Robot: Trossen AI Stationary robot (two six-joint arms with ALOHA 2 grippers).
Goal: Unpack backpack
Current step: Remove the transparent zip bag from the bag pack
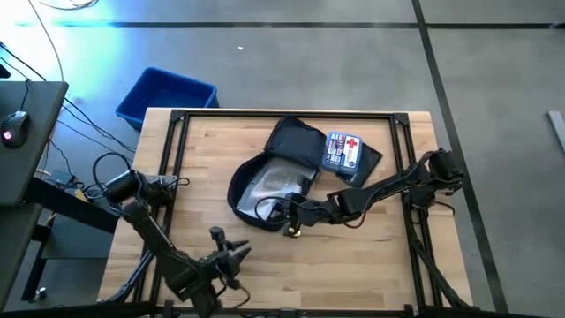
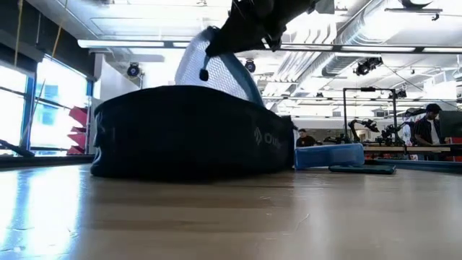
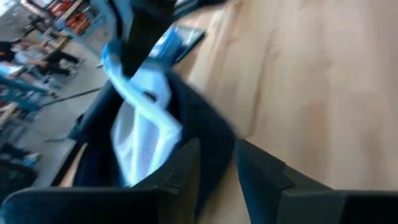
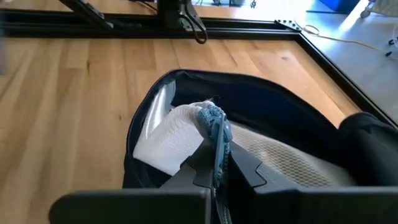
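The dark navy backpack lies on its side in the middle of the table, its zip open toward the near edge; it also shows in the low view. My right gripper reaches over the opening from the table's right and is shut on a white mesh pouch with pale blue trim. In the low view the pouch stands up out of the bag. My left gripper is open and empty near the table's front edge, just near of the backpack. My right gripper pinches the pouch's pale blue trimmed edge between its two fingers. The fingers come slanting down from the table's right. The pouch is raised above the backpack's rim, and its lower part still sits inside the opening.
A small blue first-aid kit with a red cross lies on a dark flat item right of the backpack, toward the far edge. A blue plastic bin stands on the floor past the far left corner. Black rails frame the table. People show far behind.
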